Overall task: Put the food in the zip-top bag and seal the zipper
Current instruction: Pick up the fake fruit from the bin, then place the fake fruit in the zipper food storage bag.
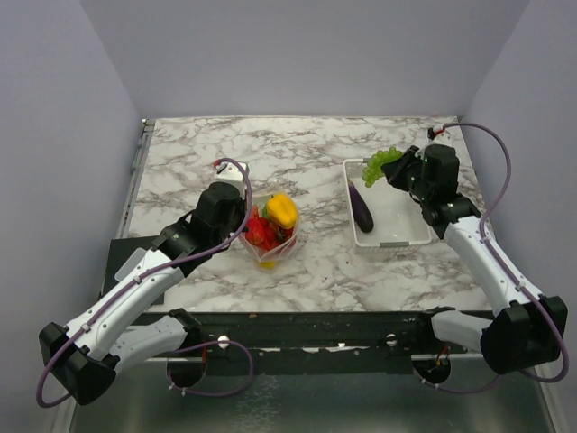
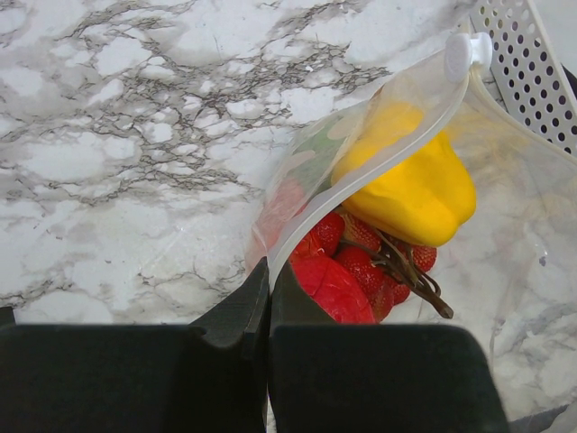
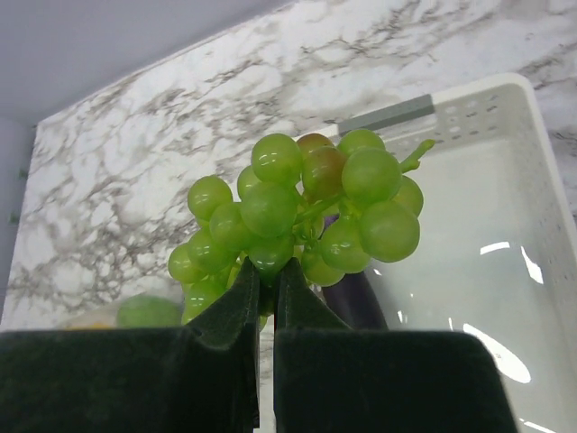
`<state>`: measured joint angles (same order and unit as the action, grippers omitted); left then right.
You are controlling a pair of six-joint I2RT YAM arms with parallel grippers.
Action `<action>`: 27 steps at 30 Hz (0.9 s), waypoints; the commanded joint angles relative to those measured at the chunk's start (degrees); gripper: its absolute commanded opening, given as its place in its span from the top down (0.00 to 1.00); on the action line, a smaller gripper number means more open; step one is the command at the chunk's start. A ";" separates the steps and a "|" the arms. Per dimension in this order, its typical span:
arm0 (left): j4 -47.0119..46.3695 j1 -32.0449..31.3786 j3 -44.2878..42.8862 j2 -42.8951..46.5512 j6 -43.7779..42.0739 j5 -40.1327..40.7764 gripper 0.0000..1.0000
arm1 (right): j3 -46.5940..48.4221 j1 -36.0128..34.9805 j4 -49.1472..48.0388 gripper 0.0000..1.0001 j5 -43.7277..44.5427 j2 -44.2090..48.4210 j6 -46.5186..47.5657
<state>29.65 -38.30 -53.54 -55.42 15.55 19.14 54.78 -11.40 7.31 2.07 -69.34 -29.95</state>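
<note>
Loading is under way: the left hand (image 2: 269,275) pinches the zip-top bag (image 2: 306,171) by its mouth edge on the surface (image 2: 117,135), with yellow and red food (image 2: 424,194) inside. The right hand (image 3: 267,275) grips the green grapes (image 3: 302,212) over the basket (image 3: 469,110); next they need carrying leftward into that mouth.

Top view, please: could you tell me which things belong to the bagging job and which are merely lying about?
Job: zip-top bag, yellow fruit, red berries, green grapes, purple piece.
Lying about: white basket, marble table.
</note>
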 commanded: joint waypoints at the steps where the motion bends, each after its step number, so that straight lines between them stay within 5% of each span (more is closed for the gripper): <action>1: -1.13 0.35 0.67 0.79 -0.26 0.03 1.00 | 0.98 -3.06 2.79 1.00 -9.05 4.19 5.18; 9: -1.13 0.38 0.71 1.04 -0.25 -0.15 1.00 | 6.62 -11.54 7.69 0.99 -15.46 7.09 9.72; 27: -1.26 0.45 0.72 0.84 -0.25 -0.68 1.00 | 15.11 -34.53 8.38 0.99 -9.01 3.74 22.41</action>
<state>29.65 -38.20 -53.54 -55.42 15.55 19.11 66.76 -42.02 16.34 -10.31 -63.48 -11.53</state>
